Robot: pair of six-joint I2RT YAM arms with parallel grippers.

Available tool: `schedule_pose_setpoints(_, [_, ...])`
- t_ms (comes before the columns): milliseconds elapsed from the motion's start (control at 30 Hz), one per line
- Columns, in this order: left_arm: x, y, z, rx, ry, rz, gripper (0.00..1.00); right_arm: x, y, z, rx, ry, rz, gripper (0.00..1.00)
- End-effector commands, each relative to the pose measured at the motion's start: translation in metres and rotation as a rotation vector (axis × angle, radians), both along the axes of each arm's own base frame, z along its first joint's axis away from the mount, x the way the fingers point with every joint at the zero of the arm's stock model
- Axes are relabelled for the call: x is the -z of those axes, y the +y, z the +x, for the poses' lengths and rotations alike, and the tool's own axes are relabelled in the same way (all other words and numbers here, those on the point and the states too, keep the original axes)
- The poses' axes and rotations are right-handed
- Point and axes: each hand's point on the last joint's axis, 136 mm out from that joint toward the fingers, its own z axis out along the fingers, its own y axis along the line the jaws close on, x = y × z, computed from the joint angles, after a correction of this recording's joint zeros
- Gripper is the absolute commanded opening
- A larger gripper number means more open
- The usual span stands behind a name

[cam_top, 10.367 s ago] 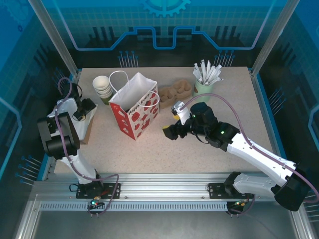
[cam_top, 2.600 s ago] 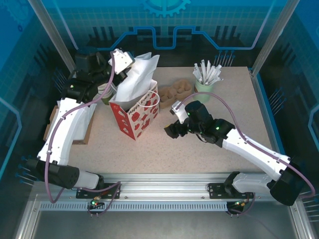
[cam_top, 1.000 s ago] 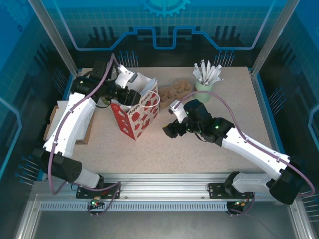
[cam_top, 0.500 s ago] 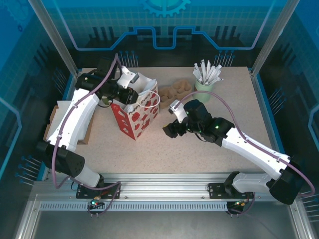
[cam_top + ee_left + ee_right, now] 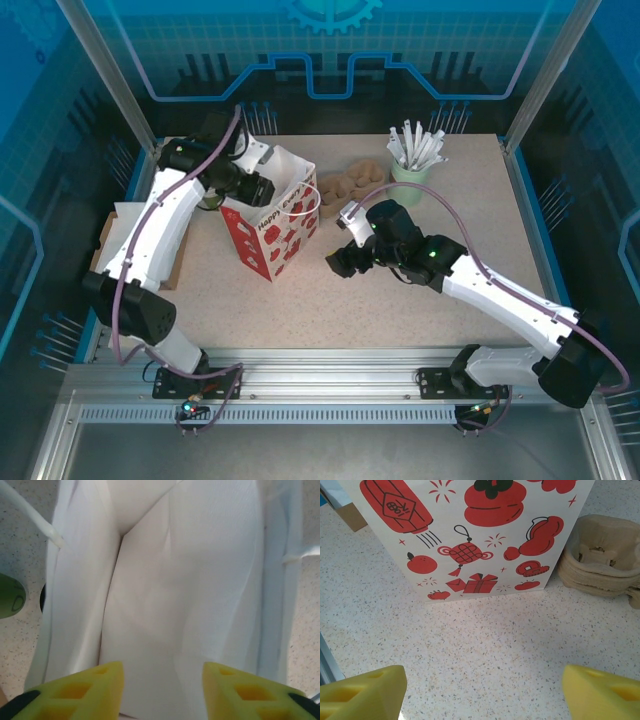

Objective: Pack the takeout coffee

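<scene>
On the speckled table the left gripper, jaws apart and empty, hovers over the bag; next it likely must grasp the white paper inside.

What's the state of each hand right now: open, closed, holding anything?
Left hand: open, holding nothing, fingers apart at the open top of the red-and-white bag.
Right hand: open wide, holding nothing, over the table, facing the bag.
</scene>
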Motion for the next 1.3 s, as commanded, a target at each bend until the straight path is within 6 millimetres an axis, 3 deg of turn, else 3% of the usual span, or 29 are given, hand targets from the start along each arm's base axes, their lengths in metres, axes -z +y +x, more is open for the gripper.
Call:
schedule_pose_setpoints(0, [-0.055, -0.001, -0.007, -0.041, -0.187, -0.093, 0.55, -0.022, 0.000, -0.002, 0.011, -0.039, 0.020, 0.82])
schedule_pose_setpoints(133, [-0.093, 0.013, -0.017, -0.166, -0.431, -0.212, 0.69, -0.034, -0.020, 0.007, 0.107, -0.109, 0.005, 0.83])
schedule_pose_setpoints(300, [-0.089, 0.055, -0.051, -0.396, -0.684, -0.343, 0.87, -0.038, -0.067, 0.032, 0.331, -0.206, -0.087, 0.85])
schedule_pose_setpoints(400, [-0.068, 0.087, -0.069, -0.548, -0.778, -0.349, 0.90, -0.036, -0.100, 0.050, 0.472, -0.244, -0.128, 0.88])
schedule_pose_setpoints(533, [-0.021, 0.124, -0.077, -0.724, -0.823, -0.262, 0.92, -0.021, -0.147, 0.074, 0.661, -0.263, -0.170, 0.92])
schedule_pose_setpoints(733, [0.054, 0.144, -0.064, -0.809, -0.817, -0.147, 0.93, 0.020, -0.202, 0.096, 0.848, -0.262, -0.272, 0.98])
schedule_pose_setpoints(933, [0.108, 0.155, -0.037, -0.760, -0.756, -0.035, 0.95, 0.055, -0.227, 0.113, 0.884, -0.299, -0.303, 1.00])
schedule_pose_setpoints(1100, [0.137, 0.162, -0.015, -0.703, -0.764, -0.040, 0.97, 0.079, -0.245, 0.122, 0.882, -0.340, -0.186, 1.00])
schedule_pose_setpoints(1267, [0.150, 0.155, 0.008, -0.655, -0.722, -0.103, 0.99, 0.100, -0.257, 0.125, 0.870, -0.358, -0.104, 1.00])
